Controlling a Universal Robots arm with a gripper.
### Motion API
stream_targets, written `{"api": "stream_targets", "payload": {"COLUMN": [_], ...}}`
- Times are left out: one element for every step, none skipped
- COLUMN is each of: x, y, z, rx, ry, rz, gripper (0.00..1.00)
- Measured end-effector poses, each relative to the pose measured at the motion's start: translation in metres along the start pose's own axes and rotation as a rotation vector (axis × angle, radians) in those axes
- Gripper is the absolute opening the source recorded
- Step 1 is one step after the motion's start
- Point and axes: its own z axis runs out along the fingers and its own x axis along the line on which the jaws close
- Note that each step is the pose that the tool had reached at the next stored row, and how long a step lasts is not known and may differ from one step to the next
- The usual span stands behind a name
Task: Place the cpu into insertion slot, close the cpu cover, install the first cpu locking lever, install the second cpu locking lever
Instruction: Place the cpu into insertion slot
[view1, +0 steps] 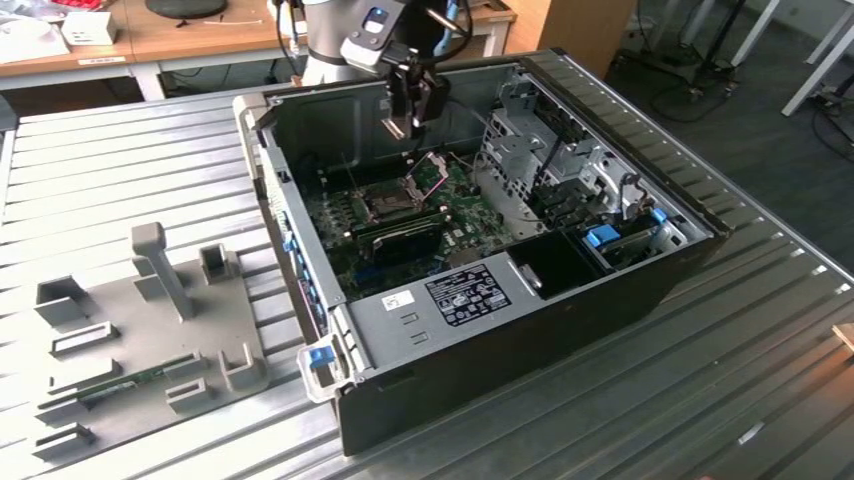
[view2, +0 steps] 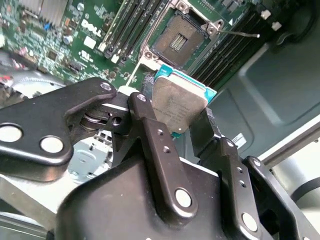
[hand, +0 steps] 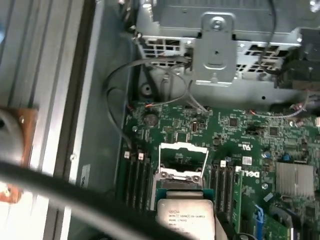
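**Claw grips cpu above the bare slot**

Black fingers (view2: 150, 135) of the claw (view2: 175, 107) are clenched on the cpu (view2: 177, 102). They pinch it by two opposite edges, and its pale face is turned toward the second wrist view. In the exterior view the claw (view1: 407, 110) hangs inside the open case (view1: 534, 330), well above the slot (view1: 378, 208). The cpu (view1: 396, 128) sits at its tip and touches nothing else.

The slot (view2: 178, 42) lies bare, dark inside a silvery rim. Just beside it the cover (view1: 427, 175) stands raised on its hinge. A thin lever (view2: 240, 34) sticks out from one corner of the slot, its free end away from the rim. Long black memory slots (view2: 132, 25) flank the slot on two sides, all on the green board (view2: 55, 35). In the first wrist view the cpu (hand: 185, 215) shows with the slot (hand: 181, 167) beyond it.

The case rests on a ribbed metal table (view1: 107, 170). A grey fixture plate (view1: 147, 340) lies on the table well apart from the slot, to the exterior view's left of the case.
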Motion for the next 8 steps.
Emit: {"api": "stream_targets", "payload": {"x": [0.0, 0.0, 0.0, 0.0, 0.0, 0.0, 0.0, 0.0], "y": [0.0, -0.0002, -0.0002, -0.0002, -0.0002, -0.0002, -0.0002, -0.0006], "z": [0.0001, 0.0, 0.0, 0.0, 0.0001, 0.0001, 0.0001, 0.0002], "rx": [-0.0004, -0.0003, -0.0004, -0.0004, -0.0004, -0.0005, -0.0005, -0.0005], "ry": [-0.0016, -0.0023, -0.0024, -0.0025, -0.0024, -0.0024, -0.0024, -0.0025], "rz": [0.017, 0.026, 0.026, 0.027, 0.027, 0.027, 0.027, 0.027], "gripper": [0.54, 0.54, 0.54, 0.54, 0.54, 0.54, 0.54, 0.54]}}
